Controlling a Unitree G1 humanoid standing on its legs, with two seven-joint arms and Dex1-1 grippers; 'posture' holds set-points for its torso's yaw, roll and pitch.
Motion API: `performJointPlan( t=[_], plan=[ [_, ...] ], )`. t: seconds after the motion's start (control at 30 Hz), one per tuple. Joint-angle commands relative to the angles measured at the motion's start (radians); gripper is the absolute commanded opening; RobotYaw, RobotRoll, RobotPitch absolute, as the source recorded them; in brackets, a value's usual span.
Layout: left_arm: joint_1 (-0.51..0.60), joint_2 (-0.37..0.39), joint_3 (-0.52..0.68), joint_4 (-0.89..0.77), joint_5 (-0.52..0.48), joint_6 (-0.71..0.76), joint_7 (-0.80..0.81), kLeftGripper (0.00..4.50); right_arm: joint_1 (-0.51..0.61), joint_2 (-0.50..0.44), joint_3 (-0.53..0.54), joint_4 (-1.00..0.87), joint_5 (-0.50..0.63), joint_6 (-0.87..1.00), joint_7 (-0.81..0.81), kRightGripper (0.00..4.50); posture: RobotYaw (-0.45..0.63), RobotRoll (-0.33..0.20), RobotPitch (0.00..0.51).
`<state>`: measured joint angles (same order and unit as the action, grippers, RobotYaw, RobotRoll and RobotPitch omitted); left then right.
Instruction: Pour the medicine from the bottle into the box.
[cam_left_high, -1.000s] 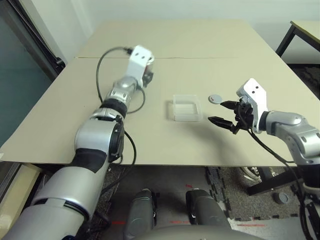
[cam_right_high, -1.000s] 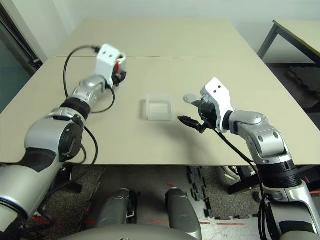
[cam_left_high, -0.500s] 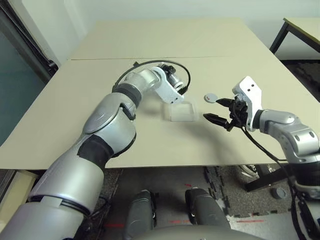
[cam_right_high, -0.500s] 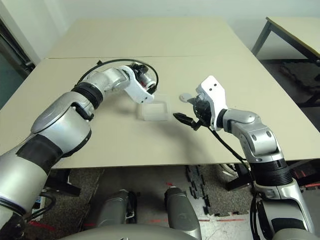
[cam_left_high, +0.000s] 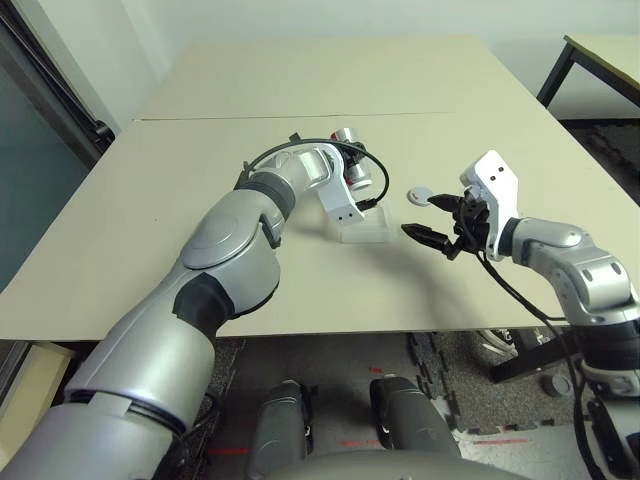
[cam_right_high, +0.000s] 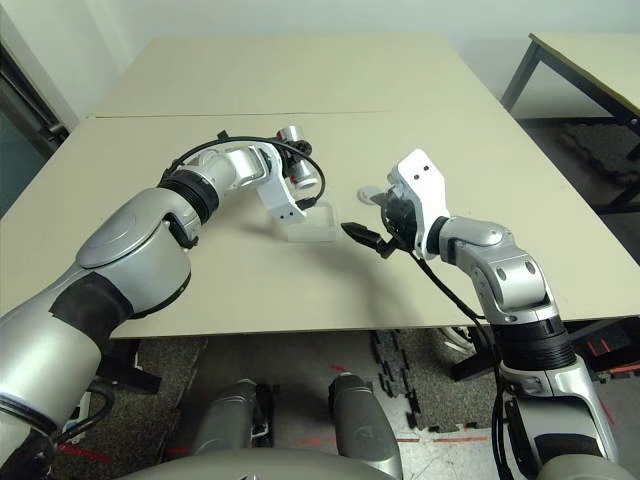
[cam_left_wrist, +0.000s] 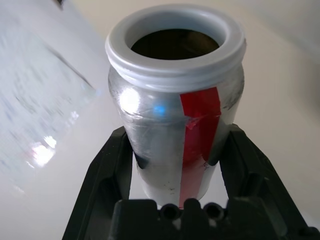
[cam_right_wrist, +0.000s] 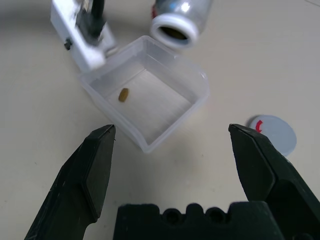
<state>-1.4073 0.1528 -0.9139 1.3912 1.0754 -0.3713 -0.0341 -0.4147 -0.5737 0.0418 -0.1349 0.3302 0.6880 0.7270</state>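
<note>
Bottle (cam_left_wrist: 165, 130), upper middle of the frame, tipped mouth-down near the far side of the box. Notes run from near ground to back.

Lower left: silver left forearm (cam_left_high: 230, 250), reaching up toward the middle. Ribbed black sleeves, smooth hard shells.

Right of middle: right gripper (cam_right_wrist: 173, 129), pincer spread wide, nothing between its black fingers. Idle hand, by my reading.

Centre: box (cam_right_wrist: 155, 100), shallow, frosted clear plastic, rounded corners, thin walls. Likely light, a bit flexible, easily skidded by a knock; I would steady it low on the outside wall. One yellowish-tan piece of medicine (cam_right_wrist: 123, 94) lies on its floor (small as a seed from here). So the pour seems under way, perhaps even done; what remains in the dark mouth I cannot tell.

Just right of the box: cap (cam_right_wrist: 276, 134), flat grey disc with a red mark, lying on the table (cam_left_high: 120, 260).

Beyond the box: left gripper (cam_left_wrist: 178, 132), pincer closed on the bottle's body from both sides. Shiny silver wall, red stripe, thick matt white rim. Probably light and stiff, slightly slippery; best held round the straight middle, clear of the mouth. Too sharp a tilt could scatter pieces.

Farther back: smooth beige tabletop, pale wall.
</note>
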Motion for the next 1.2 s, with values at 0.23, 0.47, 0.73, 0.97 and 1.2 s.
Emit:
performJointPlan(
  t=[0.23, 0.47, 0.73, 0.97, 1.2],
  plan=[
    [0.047, -0.011, 0.685, -0.011, -0.655, 0.191, -0.294, 2.71, -0.013, -0.006, 0.019, 0.018, -0.005, -0.002, 0.014, 4.50, -0.20, 0.000, 0.061],
    [0.130, 0.017, 1.010, -0.035, -0.925, 0.308, -0.223, 2.71, -0.024, -0.002, 0.021, 0.037, -0.006, -0.006, 0.018, 4.50, -0.16, 0.000, 0.060],
    [0.260, 0.038, 1.112, -0.046, -1.010, 0.332, -0.173, 2.71, -0.039, 0.014, 0.039, 0.070, -0.019, -0.017, 0.011, 4.50, -0.11, 0.000, 0.073],
    [0.326, 0.038, 1.118, -0.049, -1.016, 0.343, -0.162, 2.71, -0.030, 0.040, 0.052, 0.058, -0.029, -0.012, 0.001, 4.50, -0.10, 0.000, 0.079],
    [0.364, 0.036, 1.108, -0.050, -1.009, 0.350, -0.166, 2.71, -0.021, 0.052, 0.052, 0.044, -0.028, -0.005, -0.005, 4.50, -0.10, 0.000, 0.084]
  ],
)
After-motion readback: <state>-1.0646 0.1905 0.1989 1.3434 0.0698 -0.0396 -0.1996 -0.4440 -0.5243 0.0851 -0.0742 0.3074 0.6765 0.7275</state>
